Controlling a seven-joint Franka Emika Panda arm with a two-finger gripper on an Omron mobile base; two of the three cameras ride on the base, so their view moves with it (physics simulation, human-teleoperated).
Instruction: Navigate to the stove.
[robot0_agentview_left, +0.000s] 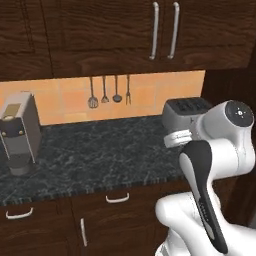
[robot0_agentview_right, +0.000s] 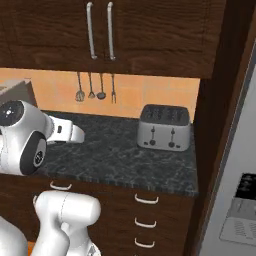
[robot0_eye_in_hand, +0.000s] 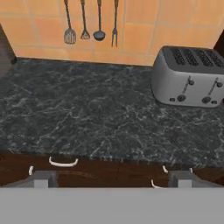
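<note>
Left base view: you face a dark marbled counter (robot0_agentview_left: 100, 155) under dark wood wall cabinets (robot0_agentview_left: 125, 30). A coffee machine (robot0_agentview_left: 20, 132) stands at its left end, and a silver four-slot toaster (robot0_agentview_left: 186, 112) stands at the right, partly behind the white arm (robot0_agentview_left: 220, 150). Four utensils (robot0_agentview_left: 109, 92) hang on the orange tile backsplash.

Right base view: the toaster (robot0_agentview_right: 165, 127) sits near the counter's right end, beside a tall dark wood panel. To the right of that panel you see a grey appliance with a dark display panel (robot0_agentview_right: 247, 187). The arm (robot0_agentview_right: 30, 135) reaches forward over the counter.

Hand view: the gripper (robot0_eye_in_hand: 113, 178) hangs over the counter's front edge, its fingertips (robot0_eye_in_hand: 41, 178) spread well apart, holding nothing. Toaster (robot0_eye_in_hand: 190, 76) upper right, utensils (robot0_eye_in_hand: 89, 26) upper left. You cannot locate the stove from these views.
</note>
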